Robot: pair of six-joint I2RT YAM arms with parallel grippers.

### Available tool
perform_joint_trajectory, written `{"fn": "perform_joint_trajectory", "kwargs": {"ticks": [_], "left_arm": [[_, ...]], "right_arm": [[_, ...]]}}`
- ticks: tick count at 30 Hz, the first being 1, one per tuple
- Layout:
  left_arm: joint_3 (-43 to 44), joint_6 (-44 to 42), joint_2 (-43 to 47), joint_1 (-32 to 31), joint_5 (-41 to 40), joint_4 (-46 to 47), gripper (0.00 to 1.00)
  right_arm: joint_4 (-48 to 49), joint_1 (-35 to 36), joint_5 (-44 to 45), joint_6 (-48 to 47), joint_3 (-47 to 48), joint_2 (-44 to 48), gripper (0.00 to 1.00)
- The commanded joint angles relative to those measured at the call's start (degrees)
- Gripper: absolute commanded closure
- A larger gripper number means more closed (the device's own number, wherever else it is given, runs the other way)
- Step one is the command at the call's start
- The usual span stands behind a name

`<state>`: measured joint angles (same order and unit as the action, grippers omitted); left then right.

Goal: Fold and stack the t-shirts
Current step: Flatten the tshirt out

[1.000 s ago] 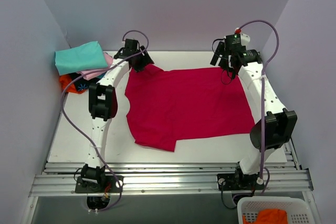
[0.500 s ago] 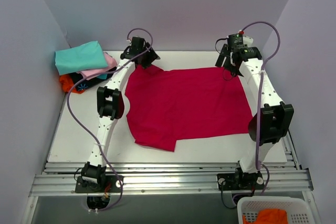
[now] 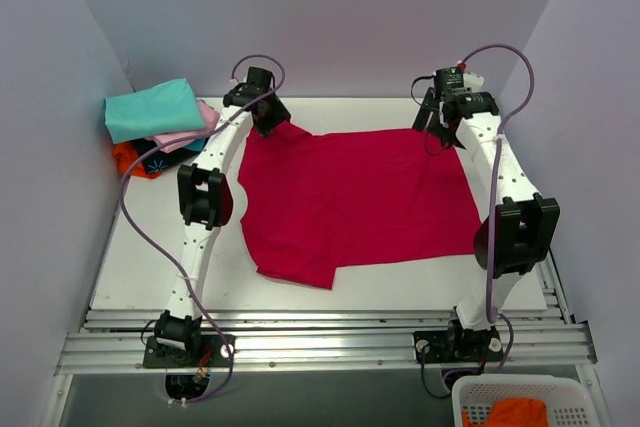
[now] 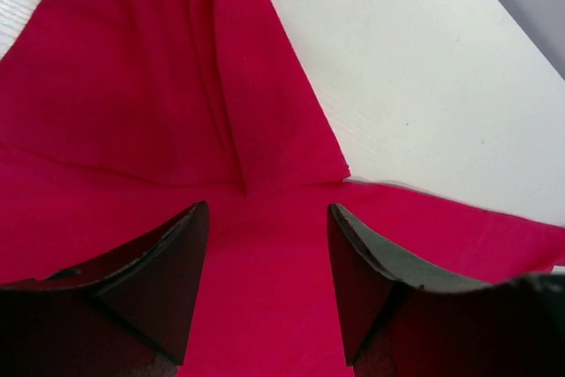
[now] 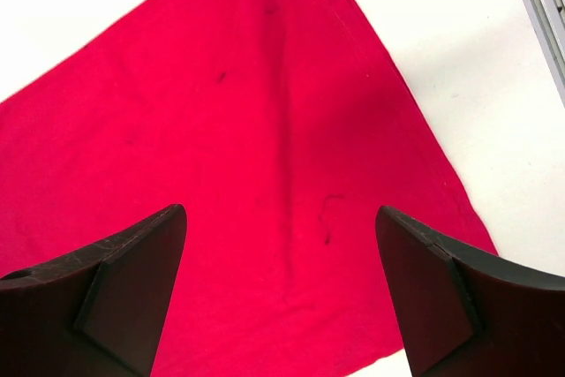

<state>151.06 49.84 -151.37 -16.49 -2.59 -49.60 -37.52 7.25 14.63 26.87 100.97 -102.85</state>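
The large crimson-red t-shirt (image 3: 350,197) lies spread flat in the middle of the white table (image 3: 150,257), one sleeve at the near left. My left gripper (image 3: 268,123) is open just above the shirt's far left corner; in the left wrist view (image 4: 265,209) its jaws stand apart over red cloth (image 4: 159,103) with a sleeve fold. My right gripper (image 3: 437,133) is open above the far right corner; the right wrist view (image 5: 281,211) shows that corner (image 5: 265,103) between wide jaws. Folded teal (image 3: 150,110), pink (image 3: 197,127), black (image 3: 160,159) and orange (image 3: 124,157) shirts are stacked at the back left.
White walls close in the table at the back and both sides. A metal rail (image 3: 320,332) runs along the near edge by the arm bases. A white basket (image 3: 560,397) with orange cloth (image 3: 505,413) stands below the table at the near right.
Both grippers have shifted a little at the shirt's far corners, the right one slightly to the right and lower. The red shirt and the stack have not moved.
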Motion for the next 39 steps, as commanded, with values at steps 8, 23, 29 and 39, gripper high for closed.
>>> {"fn": "perform_joint_trajectory", "kwargs": {"ticks": [8, 23, 29, 39], "left_arm": [[-1.5, 1.4, 2.0, -1.7, -1.6, -2.3, 0.36], [1.7, 1.7, -2.1, -2.9, -0.9, 1.2, 0.36], [2.6, 1.9, -3.4, -2.8, -0.8, 2.3, 0.36], [4.1, 2.5, -5.6, -2.6, -0.6, 3.8, 0.36]], "right_arm": [[-1.1, -0.4, 2.9, -0.9, -3.9, 3.8, 0.16], [-1.8, -1.5, 3.6, -2.0, -4.8, 4.3, 0.16], [-2.2, -1.6, 3.8, -2.1, -4.3, 3.7, 0.16], [-3.3, -1.6, 4.9, -2.3, -4.6, 4.0, 0.17]]}}
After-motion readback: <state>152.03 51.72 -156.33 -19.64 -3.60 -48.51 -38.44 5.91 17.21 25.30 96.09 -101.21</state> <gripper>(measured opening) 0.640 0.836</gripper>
